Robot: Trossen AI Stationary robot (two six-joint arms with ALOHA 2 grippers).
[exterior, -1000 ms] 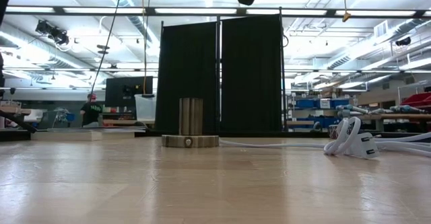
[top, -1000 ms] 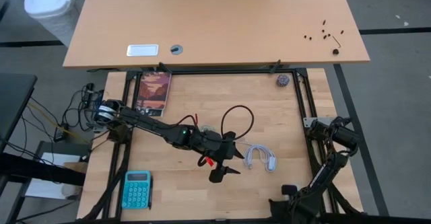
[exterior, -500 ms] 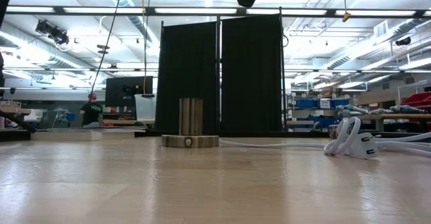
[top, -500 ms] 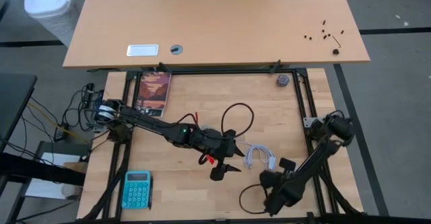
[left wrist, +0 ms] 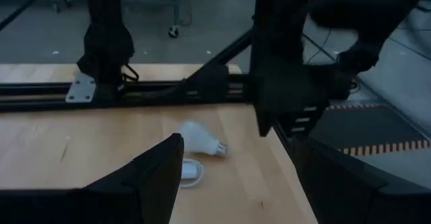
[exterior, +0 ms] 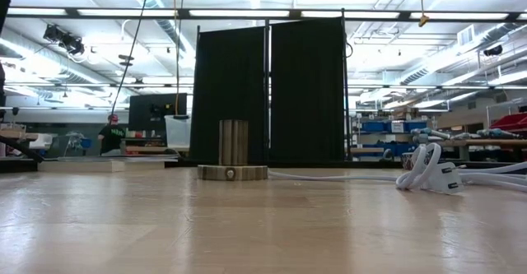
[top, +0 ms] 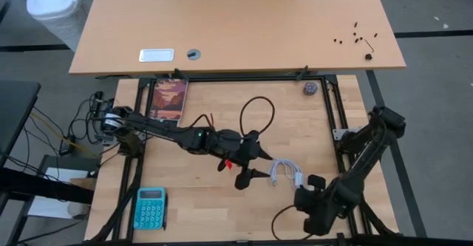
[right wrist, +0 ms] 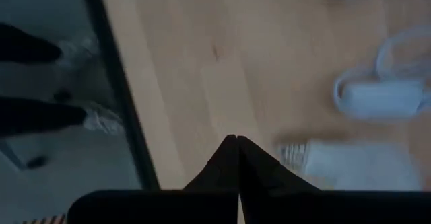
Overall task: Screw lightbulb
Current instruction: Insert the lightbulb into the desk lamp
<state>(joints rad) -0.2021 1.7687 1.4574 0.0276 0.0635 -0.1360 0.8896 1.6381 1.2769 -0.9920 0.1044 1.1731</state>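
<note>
The lightbulb [left wrist: 199, 140] is small and white and lies on its side on the table, near the right frame rail. It also shows in the right wrist view [right wrist: 350, 163], close below my right gripper. In the high view my right arm hides it. My left gripper [top: 251, 176] is open and empty above the table's middle, its fingers wide apart [left wrist: 249, 183]. My right gripper [top: 312, 183] is shut [right wrist: 236, 143] and hangs over the table beside the white cord [top: 284, 173]. The round socket [exterior: 233, 165] stands on the table.
The white cord bundle with its plug [right wrist: 384, 96] lies right of the left gripper. A teal calculator [top: 151, 207] lies at the near left, a book [top: 169, 102] at the far left and a small ball [top: 310, 89] at the far right. The black frame rail [left wrist: 202, 86] borders the table.
My right arm has unfolded from the near right corner and swung out over the table toward the white cord. My left gripper has risen and drifted a little toward the table's far edge and right.
</note>
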